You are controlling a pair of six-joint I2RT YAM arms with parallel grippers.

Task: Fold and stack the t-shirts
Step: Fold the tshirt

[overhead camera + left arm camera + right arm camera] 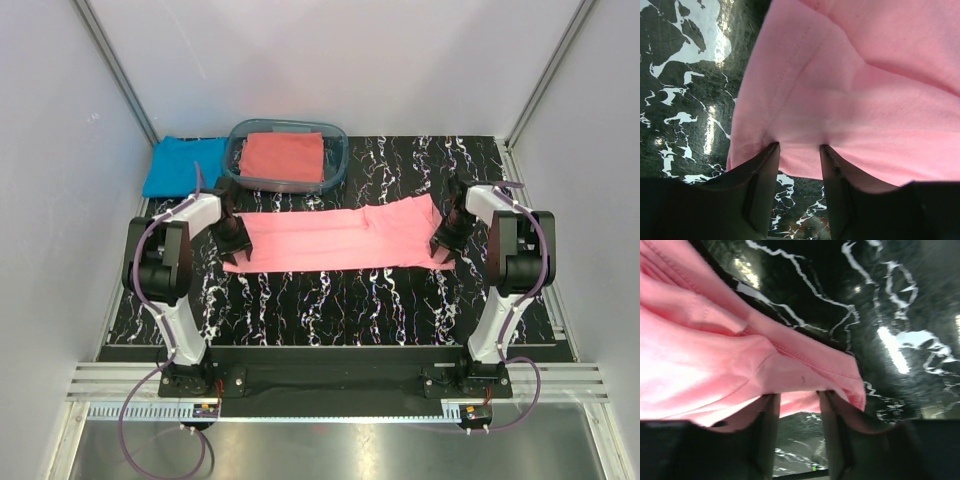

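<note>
A light pink t-shirt [340, 238] lies as a long, folded strip across the dark marbled worktop [350, 300], just on the near side of a clear plastic tub [340, 150]. Its length runs left to right, well past both sides of the tub. A sleeve-like flap sticks up on the far edge toward the right end.

The left hand [235, 240] sits at the strip's left end, near and to the left of the tub. In the left wrist view the cloth edge puckers at both fingers [765, 170] and fills the gap between them, but the hand is part open, not clamped on the pink t-shirt.

The right hand [445, 240] is at the strip's right end, near and well to the right of the tub. In its wrist view a hemmed corner is bunched between the fingers [765, 430] and spills over their outer sides: the hand is opening to let go of the cloth.

A coral-red t-shirt [283, 157] lies folded flat inside the tub. A bright blue t-shirt [180, 165] lies folded on the worktop just beside the tub's left wall.
</note>
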